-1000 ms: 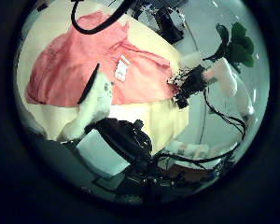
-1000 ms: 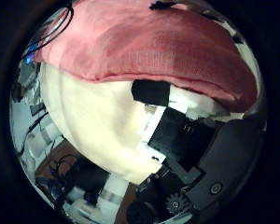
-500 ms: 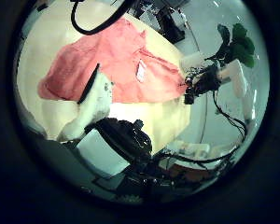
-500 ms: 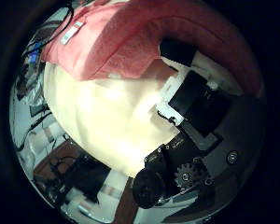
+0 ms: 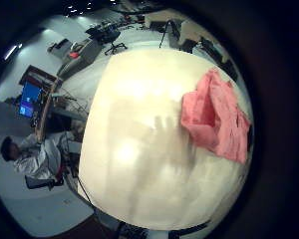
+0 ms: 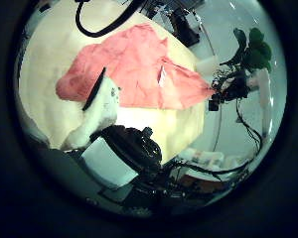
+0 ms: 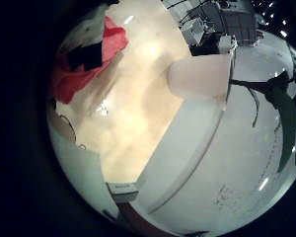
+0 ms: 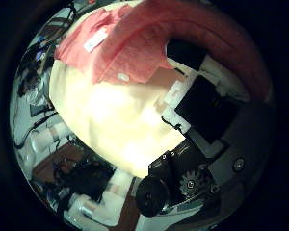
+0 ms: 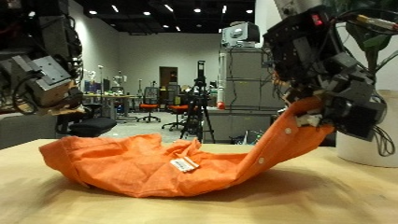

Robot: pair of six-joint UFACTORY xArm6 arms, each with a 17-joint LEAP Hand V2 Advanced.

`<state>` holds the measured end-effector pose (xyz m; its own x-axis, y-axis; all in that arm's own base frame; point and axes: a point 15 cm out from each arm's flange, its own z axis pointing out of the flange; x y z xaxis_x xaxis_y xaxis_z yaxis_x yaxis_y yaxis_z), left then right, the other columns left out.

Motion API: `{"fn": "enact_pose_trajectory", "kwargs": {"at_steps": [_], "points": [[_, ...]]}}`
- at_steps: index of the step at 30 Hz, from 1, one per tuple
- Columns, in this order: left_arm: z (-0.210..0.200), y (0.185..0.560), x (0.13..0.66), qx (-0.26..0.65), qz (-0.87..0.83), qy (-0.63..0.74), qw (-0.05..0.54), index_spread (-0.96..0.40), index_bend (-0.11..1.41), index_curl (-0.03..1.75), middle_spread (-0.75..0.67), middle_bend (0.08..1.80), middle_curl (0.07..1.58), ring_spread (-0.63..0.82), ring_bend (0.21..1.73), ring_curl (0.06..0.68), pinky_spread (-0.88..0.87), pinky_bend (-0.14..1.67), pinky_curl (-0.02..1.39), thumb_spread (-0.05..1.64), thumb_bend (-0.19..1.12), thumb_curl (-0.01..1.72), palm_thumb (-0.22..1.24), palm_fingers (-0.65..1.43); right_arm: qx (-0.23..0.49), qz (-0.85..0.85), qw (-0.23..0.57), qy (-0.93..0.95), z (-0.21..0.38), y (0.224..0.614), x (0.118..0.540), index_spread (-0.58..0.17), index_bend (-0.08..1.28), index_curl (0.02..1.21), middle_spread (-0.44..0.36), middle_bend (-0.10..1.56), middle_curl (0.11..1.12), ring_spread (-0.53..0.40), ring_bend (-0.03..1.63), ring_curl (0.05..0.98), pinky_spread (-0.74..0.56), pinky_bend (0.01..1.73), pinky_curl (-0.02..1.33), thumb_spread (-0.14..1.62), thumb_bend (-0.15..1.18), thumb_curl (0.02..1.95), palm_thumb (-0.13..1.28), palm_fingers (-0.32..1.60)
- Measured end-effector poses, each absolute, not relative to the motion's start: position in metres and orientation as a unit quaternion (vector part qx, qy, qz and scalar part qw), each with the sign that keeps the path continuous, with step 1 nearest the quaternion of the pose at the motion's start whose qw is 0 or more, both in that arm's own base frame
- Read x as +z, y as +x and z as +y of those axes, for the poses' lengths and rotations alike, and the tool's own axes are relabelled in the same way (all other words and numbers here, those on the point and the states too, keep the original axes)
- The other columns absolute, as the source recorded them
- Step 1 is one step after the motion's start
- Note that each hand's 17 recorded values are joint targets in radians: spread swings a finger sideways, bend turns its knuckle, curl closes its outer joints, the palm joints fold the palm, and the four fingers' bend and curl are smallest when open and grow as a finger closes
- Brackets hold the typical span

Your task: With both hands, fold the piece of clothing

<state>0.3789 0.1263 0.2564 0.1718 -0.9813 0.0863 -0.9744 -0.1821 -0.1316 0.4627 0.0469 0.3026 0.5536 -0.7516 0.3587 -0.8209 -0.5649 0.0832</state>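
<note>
An orange garment point(image 9: 124, 154) with a white label point(image 9: 184, 165) lies bunched on the beige table point(image 9: 199, 201). My right hand point(image 9: 326, 79) is shut on one end of it and holds that end up off the table, so the cloth slopes down from the hand. In the right thumb side palm view the garment point(image 8: 135, 43) sits close under the fingers point(image 8: 197, 91). My left hand point(image 9: 31, 75) hangs above the garment's other end, apart from it, fingers relaxed and holding nothing. The left palm views show the garment point(image 6: 139, 64) point(image 5: 217, 115) spread on the table below.
A white plant pot point(image 9: 374, 131) stands on the table just behind the right hand, also seen as a white pot point(image 7: 199, 76). Office chairs and stands fill the room beyond the table's far edge.
The right hand's fingers have closed on the garment's edge and raised it, turning the label side into its view. In the left palm view the garment has shifted.
</note>
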Motion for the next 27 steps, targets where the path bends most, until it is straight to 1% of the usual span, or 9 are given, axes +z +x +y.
{"fn": "enact_pose_trajectory", "kwargs": {"at_steps": [8,15,18,27], "points": [[0.155,0.363,0.254,-0.073,0.625,-0.777,0.024,0.00,0.27,0.48,0.12,0.18,0.34,0.26,0.44,0.226,0.33,0.18,0.24,1.32,-0.01,0.31,0.58,0.25,0.178,-0.396,0.080,0.897,0.123,0.472,0.333,-0.298,0.96,0.94,-0.124,1.23,0.79,-0.227,1.30,0.698,-0.31,1.22,0.72,1.06,-0.01,0.64,1.10,1.10],[0.179,0.346,0.247,-0.069,0.613,-0.787,0.021,0.01,0.26,0.48,0.12,0.19,0.34,0.26,0.44,0.227,0.33,0.18,0.24,1.32,-0.01,0.30,0.59,0.25,0.190,-0.333,0.056,0.922,0.200,0.474,0.330,-0.300,0.95,0.95,-0.124,1.23,0.79,-0.227,1.30,0.701,-0.31,1.21,0.73,1.07,-0.01,0.64,1.08,1.10],[0.183,0.340,0.244,-0.068,0.612,-0.788,0.017,0.01,0.26,0.48,0.12,0.18,0.34,0.26,0.44,0.227,0.33,0.18,0.24,1.32,-0.01,0.30,0.59,0.24,0.201,-0.306,0.033,0.930,0.234,0.478,0.327,-0.301,0.94,0.96,-0.124,1.23,0.79,-0.227,1.30,0.702,-0.31,1.21,0.73,1.07,-0.01,0.65,1.07,1.09],[0.205,0.305,0.228,-0.074,0.592,-0.803,0.000,0.01,0.25,0.48,0.13,0.18,0.34,0.26,0.44,0.228,0.33,0.18,0.24,1.32,-0.01,0.30,0.59,0.24,0.232,-0.220,-0.042,0.947,0.349,0.488,0.324,-0.306,0.93,0.97,-0.124,1.23,0.79,-0.226,1.30,0.701,-0.32,1.21,0.73,1.08,-0.01,0.65,1.07,1.10]]}}
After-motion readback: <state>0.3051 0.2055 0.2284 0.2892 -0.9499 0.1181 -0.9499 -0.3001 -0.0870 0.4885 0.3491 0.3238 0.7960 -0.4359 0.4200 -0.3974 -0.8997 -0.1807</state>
